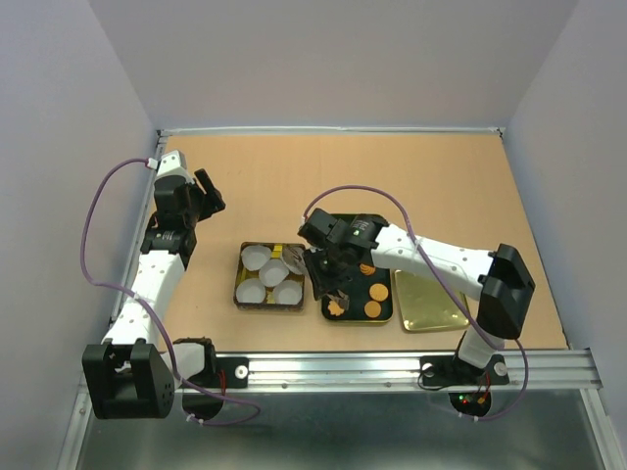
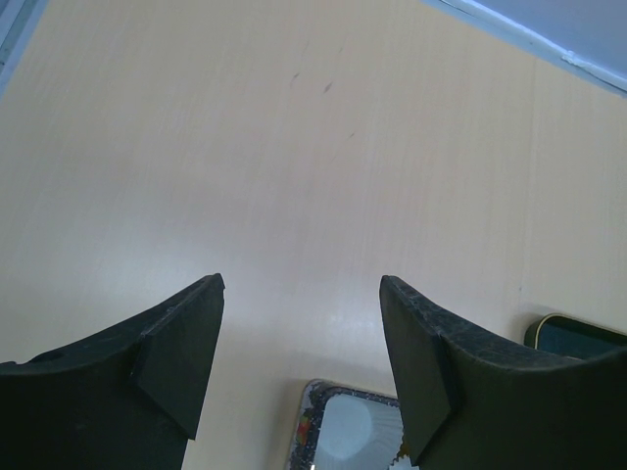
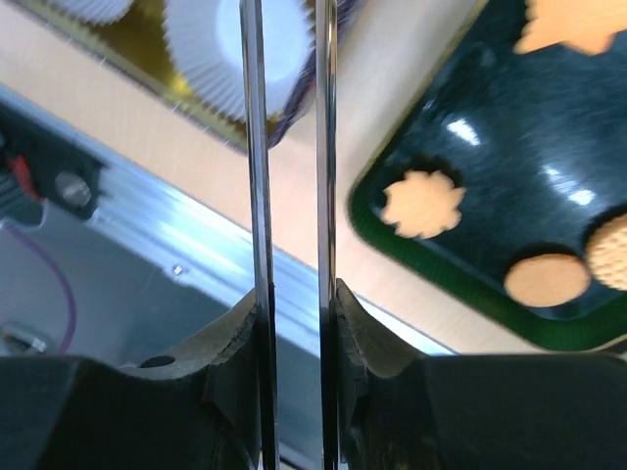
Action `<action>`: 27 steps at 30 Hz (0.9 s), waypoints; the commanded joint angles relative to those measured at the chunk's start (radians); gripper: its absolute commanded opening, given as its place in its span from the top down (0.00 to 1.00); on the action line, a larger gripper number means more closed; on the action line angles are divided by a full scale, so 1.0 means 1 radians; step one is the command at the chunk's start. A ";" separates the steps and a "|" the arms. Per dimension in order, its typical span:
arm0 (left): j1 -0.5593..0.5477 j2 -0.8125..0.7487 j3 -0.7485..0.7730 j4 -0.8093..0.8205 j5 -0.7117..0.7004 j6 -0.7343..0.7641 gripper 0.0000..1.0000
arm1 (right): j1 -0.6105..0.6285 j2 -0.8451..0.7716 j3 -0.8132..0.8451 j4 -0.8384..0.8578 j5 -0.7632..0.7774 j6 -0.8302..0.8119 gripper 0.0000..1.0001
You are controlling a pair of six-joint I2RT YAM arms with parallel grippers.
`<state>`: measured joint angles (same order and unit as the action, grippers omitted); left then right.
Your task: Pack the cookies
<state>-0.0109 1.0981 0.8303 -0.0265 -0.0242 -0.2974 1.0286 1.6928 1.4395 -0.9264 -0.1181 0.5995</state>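
**Cookies**: orange-brown biscuits lying flat, faces up, on a dark green tray. All are apart from one another except the two round ones, which sit edge to edge.
- Flower-shaped cookie: lobed all round, no clear long axis, near a tray corner.
- Plain round cookie: close to the tray rim.
- Second round cookie: textured face, cut off by the frame edge, just beside the plain one.
- Star-edged cookie: partly out of frame, well apart from the rest.

**Tin**: rectangular with a gold interior, just left of the tray. It holds white pleated paper cups, four of them clear from above. The rim print seen by the left wrist camera is too blurred to read.

**Gold lid**: lies flat, just right of the tray, long axis running away from the arms.

**Right gripper**: hangs over the seam between tin and tray. It holds two thin metal blades that run parallel with a narrow gap. The tips run out of the wrist frame.

**Left gripper**: jaws spread wide with nothing between them. It sits above bare table, well to the left of the tin.

**Aluminium rail**: runs along the table's near edge.
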 commanded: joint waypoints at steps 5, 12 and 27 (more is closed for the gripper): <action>0.003 0.002 -0.011 0.040 0.018 -0.003 0.25 | -0.004 0.007 0.071 0.029 0.086 -0.013 0.72; 0.003 0.000 -0.013 0.040 0.017 -0.003 0.25 | -0.004 0.034 0.058 0.023 0.070 -0.020 0.64; 0.003 -0.004 -0.017 0.039 0.018 -0.002 0.25 | -0.004 0.015 0.122 -0.032 0.173 -0.024 0.52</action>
<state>-0.0109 1.0985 0.8303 -0.0265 -0.0113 -0.2977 1.0241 1.7287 1.4548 -0.9386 -0.0200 0.5869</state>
